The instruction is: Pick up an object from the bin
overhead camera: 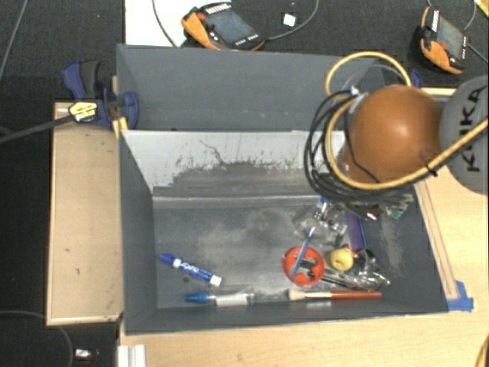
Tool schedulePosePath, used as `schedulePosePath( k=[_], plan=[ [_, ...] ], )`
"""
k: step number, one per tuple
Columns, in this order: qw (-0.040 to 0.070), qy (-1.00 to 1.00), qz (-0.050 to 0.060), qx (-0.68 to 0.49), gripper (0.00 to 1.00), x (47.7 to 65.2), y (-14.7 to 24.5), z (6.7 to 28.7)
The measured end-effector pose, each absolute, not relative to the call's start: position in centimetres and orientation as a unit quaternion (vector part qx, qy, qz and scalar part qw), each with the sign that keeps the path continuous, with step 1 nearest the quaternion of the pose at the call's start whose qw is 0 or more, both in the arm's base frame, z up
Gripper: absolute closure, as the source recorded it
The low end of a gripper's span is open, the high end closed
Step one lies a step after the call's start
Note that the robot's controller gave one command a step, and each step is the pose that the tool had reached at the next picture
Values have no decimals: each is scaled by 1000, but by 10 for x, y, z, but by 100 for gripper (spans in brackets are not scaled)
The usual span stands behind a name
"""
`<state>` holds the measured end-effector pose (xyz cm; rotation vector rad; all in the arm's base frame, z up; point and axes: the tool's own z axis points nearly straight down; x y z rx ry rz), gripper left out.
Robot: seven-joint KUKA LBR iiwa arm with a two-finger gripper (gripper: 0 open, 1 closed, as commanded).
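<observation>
Red disc point(304, 267), round and flat with a dark centre and a thin blue stick lying across it, sits on the floor of the grey metal bin point(229, 232), right of middle and close to the near wall. Just in front of it a slim red-handled stick point(340, 295) lies along that wall. To the left, well apart, lie a clear pen with a blue cap point(218, 300) and a blue and white marker point(189, 269). Beside the disc on its right are a small yellow ball point(341, 260), shiny metal bits point(370, 275) and a purple piece point(357, 237), heaped together. The bin floor is scuffed and dull. The tool point(328, 219) hangs just behind the disc, under a smooth orange dome point(393, 132) looped with black and yellow cables; whether it is released or clenched I cannot tell. The arm enters from the right.
</observation>
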<state>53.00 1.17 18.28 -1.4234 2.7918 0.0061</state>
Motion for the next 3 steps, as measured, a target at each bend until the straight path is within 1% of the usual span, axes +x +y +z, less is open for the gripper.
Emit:
schedulePosePath(
  k=[1, 2, 3],
  plan=[
    [6, 863, 3, -505, 100, 575, 46, 93],
    [13, 876, -3, -482, 100, 574, 35, 136],
    [7, 869, 4, -495, 100, 567, 53, 155]
  ],
)
